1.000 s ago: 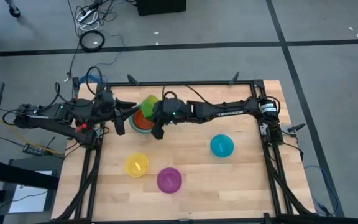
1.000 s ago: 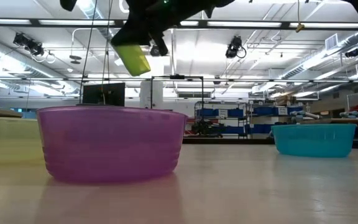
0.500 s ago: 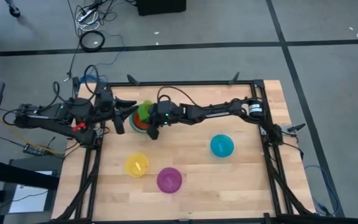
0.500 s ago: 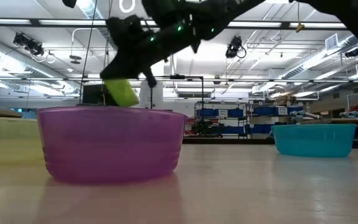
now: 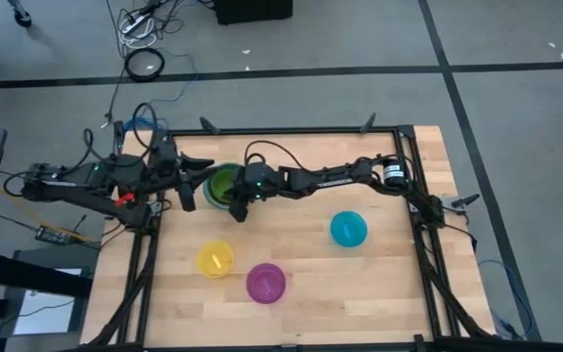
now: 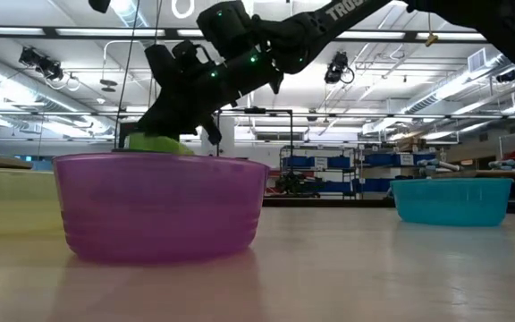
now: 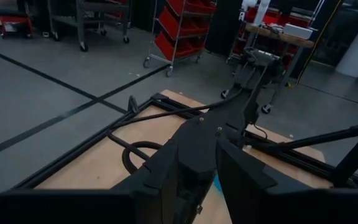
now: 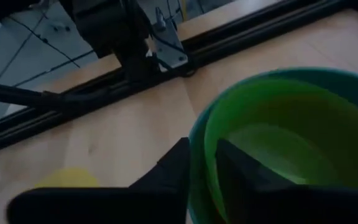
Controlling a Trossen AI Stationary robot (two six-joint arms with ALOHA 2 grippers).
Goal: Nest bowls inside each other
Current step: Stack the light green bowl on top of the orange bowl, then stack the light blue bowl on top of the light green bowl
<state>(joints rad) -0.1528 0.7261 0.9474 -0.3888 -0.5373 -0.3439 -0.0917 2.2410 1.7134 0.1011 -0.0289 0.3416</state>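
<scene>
The table (image 5: pixel 301 284) carries the whole game, so start there. At its far left part sits the stack of bowls (image 5: pixel 221 186), a teal rim around it and the lime bowl (image 8: pixel 278 124) now on top, set down inside the others. The blue bowl (image 5: pixel 349 229) waits alone toward the right; the purple bowl (image 5: pixel 266 283) and the yellow bowl (image 5: pixel 215 259) sit near the front, just beside each other.

The right gripper (image 5: pixel 240 198) is over the near edge of the stack, and its wrist view shows the two jaws straddling the lime bowl's wall, one finger inside and one outside; whether they pinch it or have let go, I cannot tell. The left gripper (image 5: pixel 188 186) waits just beside the stack on its left side, jaws apart and holding nothing.

By my reading this is the release of the lime bowl. Next call: spread the jaws fully, lift straight up clear of the rim, then go for the blue bowl.
</scene>
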